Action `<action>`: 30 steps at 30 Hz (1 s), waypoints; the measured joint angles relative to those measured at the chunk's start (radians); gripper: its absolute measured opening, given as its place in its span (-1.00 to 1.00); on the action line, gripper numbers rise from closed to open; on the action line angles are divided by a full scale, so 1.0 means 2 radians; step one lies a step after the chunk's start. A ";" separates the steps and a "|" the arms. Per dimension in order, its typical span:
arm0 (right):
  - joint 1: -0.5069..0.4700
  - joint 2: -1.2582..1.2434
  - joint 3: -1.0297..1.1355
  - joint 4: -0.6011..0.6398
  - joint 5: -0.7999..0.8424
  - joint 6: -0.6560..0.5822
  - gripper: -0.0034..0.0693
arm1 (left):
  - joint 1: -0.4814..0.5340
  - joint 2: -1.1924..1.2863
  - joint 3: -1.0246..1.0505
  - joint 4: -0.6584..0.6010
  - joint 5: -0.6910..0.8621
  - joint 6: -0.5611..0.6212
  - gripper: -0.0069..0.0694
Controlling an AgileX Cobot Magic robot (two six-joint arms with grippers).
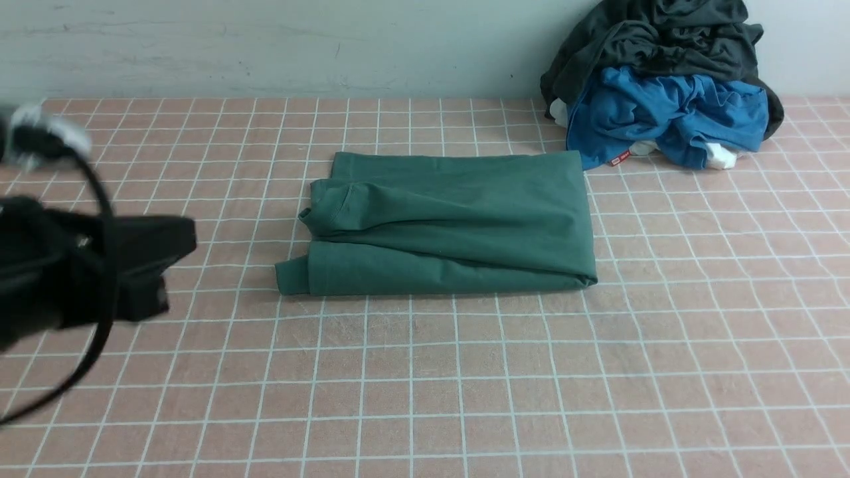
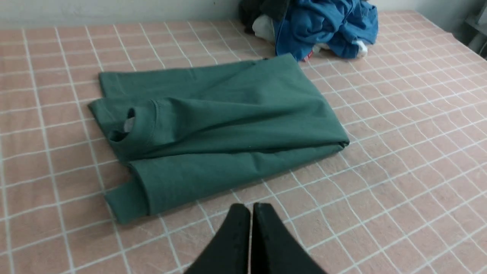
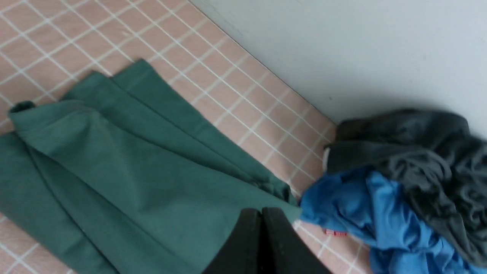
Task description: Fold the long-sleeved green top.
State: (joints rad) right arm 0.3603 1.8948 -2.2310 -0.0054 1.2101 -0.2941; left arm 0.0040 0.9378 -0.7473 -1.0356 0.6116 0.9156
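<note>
green top lay folded at centre frame, nearly done, we judged; left gripper and right gripper were pinched together, empty.

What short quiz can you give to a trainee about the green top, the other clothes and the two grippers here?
1. True or false: the green top lies spread out flat, both sleeves stretched wide.
2. The blue garment lies: A) partly under the dark grey garment; B) spread flat and alone; C) folded neatly.
3. Fill in: the left gripper and the right gripper both have their jaws ____.
Key: 1 false (it is folded); 2 A; 3 shut.
</note>
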 joint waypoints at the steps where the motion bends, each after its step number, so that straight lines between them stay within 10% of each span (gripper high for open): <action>1: -0.015 -0.001 0.012 0.018 0.000 0.000 -0.93 | 0.000 0.039 -0.027 0.000 0.008 0.000 -0.83; 12: -0.071 0.003 0.309 0.279 -0.167 -0.130 -0.93 | -0.078 0.418 -0.289 0.021 0.018 0.010 -0.83; 30: -0.021 0.122 0.376 0.319 -0.329 -0.247 -0.93 | -0.116 0.620 -0.416 0.116 -0.142 0.012 -0.83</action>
State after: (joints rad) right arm 0.3180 2.1391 -1.4794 0.6329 0.5520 -0.7885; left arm -0.2286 2.1786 -1.5797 -0.8034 0.3276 0.9402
